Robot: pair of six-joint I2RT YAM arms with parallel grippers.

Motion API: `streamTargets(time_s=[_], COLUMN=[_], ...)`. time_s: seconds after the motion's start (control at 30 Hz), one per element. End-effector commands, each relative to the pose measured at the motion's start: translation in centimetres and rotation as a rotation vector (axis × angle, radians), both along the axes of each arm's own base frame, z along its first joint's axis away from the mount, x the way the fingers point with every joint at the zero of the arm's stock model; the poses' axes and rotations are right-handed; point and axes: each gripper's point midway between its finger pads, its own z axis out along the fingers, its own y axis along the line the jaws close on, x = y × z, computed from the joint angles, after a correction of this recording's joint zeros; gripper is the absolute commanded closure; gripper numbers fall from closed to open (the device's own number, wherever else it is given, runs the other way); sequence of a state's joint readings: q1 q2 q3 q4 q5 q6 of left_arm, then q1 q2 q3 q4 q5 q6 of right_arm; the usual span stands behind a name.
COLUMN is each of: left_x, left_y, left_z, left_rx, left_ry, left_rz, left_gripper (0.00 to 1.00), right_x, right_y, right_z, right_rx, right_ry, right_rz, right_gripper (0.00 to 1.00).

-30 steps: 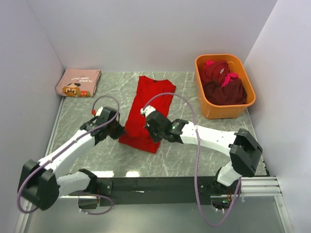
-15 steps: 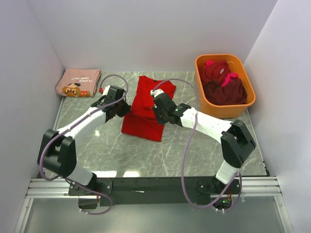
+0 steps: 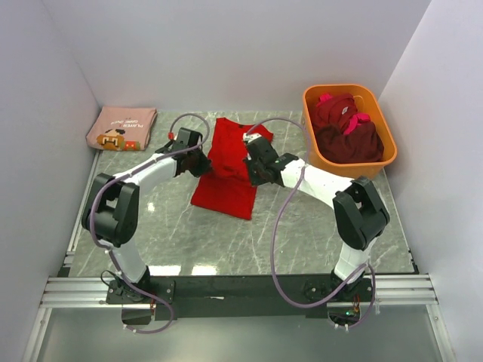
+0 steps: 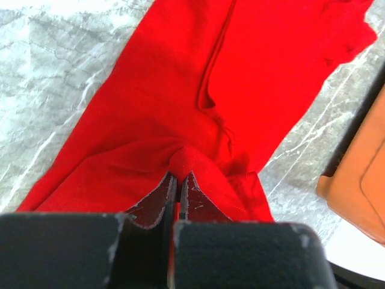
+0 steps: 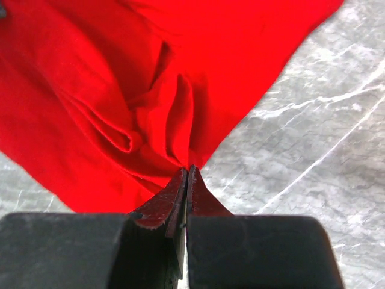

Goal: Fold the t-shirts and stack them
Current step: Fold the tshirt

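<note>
The red tee point(image 3: 224, 197) lies in the middle of the table point(image 3: 302, 234), its length running from mid-frame up toward the back wall. The left claw point(image 4: 178, 182) is pressed together on a bunched ridge of red cloth, and the right claw point(image 5: 187, 176) pinches a puckered edge of the same tee, one at each side of the garment about halfway along it. A pink tee point(image 3: 121, 128) sits folded in the upper left corner. Maroon tees point(image 3: 347, 139) are heaped in the tub point(image 3: 326, 172) at upper right.

The step in hand looks like the lengthwise fold of the red tee, near end over far end. The next move probably calls for both claws to let go of the held cloth where it is, together so nothing drags back.

From above, the arms cover the held spots, so I cannot tell whether hem or an inner layer is pinched. The wrist views cut the tee off at the top. How many maroon tees fill the tub is unclear.
</note>
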State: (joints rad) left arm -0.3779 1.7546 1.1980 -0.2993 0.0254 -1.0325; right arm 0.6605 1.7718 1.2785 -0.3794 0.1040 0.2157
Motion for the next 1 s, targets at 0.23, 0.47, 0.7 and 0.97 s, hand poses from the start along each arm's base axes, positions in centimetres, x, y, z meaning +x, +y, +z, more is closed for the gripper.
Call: streamTargets(time_s=[0.23, 0.47, 0.7, 0.97], left_x=[3.7, 3.5, -1.1, -7.7], left_y=[-0.9, 0.3, 2.8, 5.9], left_z=[1.9, 3.6, 2.5, -0.1], left_rx=[-0.001, 0.037, 0.065, 0.097], left_ry=[-0.073, -0.105, -0.064, 0.000], left_rz=[-0.074, -0.061, -0.024, 0.029], left_gripper=[0.70, 0.01, 0.01, 0.01], right_x=[4.9, 5.6, 2.5, 0.4], right_y=[-0.5, -1.4, 1.4, 5.5], right_z=[0.6, 1.5, 2.5, 1.7], right_rx=[0.011, 0.001, 0.193, 0.324], right_ry=[-0.043, -0.053, -0.010, 0.098], right_rz=[-0.116, -0.196, -0.072, 0.065], right_gripper=[0.74, 0.39, 0.28, 0.23])
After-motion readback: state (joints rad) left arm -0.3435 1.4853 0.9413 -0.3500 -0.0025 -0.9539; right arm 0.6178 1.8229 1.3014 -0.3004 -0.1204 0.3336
